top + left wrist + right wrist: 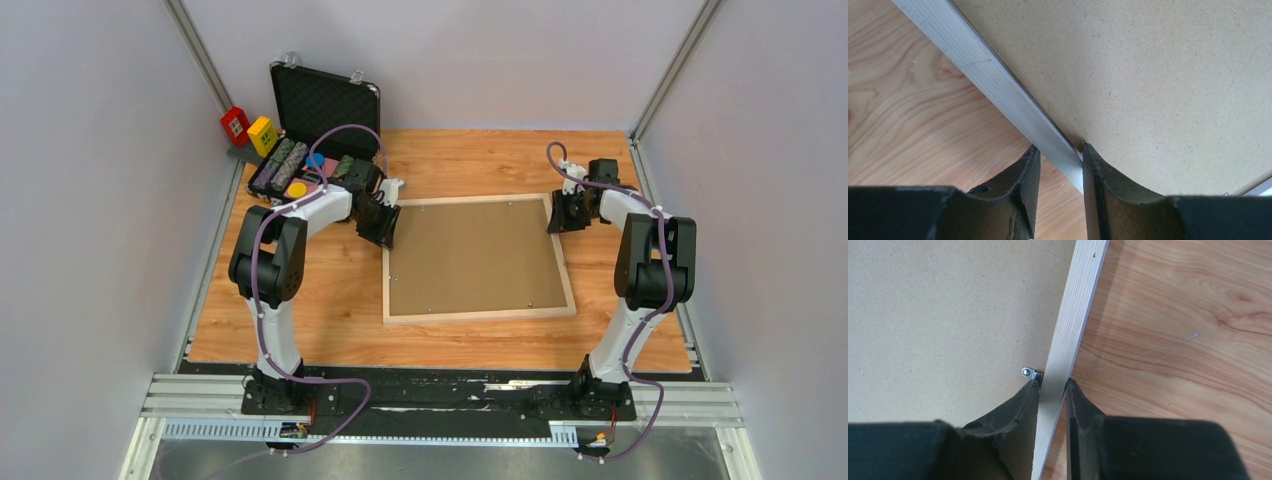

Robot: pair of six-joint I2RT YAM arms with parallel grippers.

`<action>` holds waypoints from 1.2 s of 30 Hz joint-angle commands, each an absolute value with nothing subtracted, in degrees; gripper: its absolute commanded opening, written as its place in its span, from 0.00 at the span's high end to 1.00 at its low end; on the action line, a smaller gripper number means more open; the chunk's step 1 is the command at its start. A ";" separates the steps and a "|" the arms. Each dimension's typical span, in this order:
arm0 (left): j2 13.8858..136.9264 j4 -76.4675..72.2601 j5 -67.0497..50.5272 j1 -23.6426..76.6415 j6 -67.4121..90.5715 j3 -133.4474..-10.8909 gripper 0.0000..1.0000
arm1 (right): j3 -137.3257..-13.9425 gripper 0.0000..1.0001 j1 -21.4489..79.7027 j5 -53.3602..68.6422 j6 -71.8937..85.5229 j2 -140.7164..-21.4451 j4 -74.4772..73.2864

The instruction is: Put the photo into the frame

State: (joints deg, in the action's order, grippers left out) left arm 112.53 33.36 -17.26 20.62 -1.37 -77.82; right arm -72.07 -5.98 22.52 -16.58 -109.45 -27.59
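Observation:
The pale wood frame (480,314) lies face down on the table with the plain brown backing board (475,255) filling it. The photo is hidden. My left gripper (388,232) is at the frame's far left corner. In the left wrist view its fingertips (1058,150) sit on either side of the frame rail (998,80), touching both edges. My right gripper (556,218) is at the far right corner. In the right wrist view it (1053,382) is shut on the right rail (1078,305), next to a small metal clip (1029,373) on the board (948,315).
An open black hard case (325,100) with several small items stands at the back left, just behind my left arm. A red block (236,124) and a yellow block (262,134) sit beside it. Grey walls close in the table on three sides.

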 commanded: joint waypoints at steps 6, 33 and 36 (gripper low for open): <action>114.08 32.42 -20.15 21.75 -3.44 -79.08 0.59 | -73.60 0.60 -5.62 23.87 -16.10 -109.03 -25.43; 114.35 32.34 -20.88 21.77 -2.92 -79.26 0.59 | -70.23 0.50 -7.32 22.25 -13.65 -101.85 -26.31; 114.22 32.33 -21.05 21.73 -2.94 -79.22 0.59 | -69.34 0.47 -7.76 22.02 -12.92 -100.46 -26.28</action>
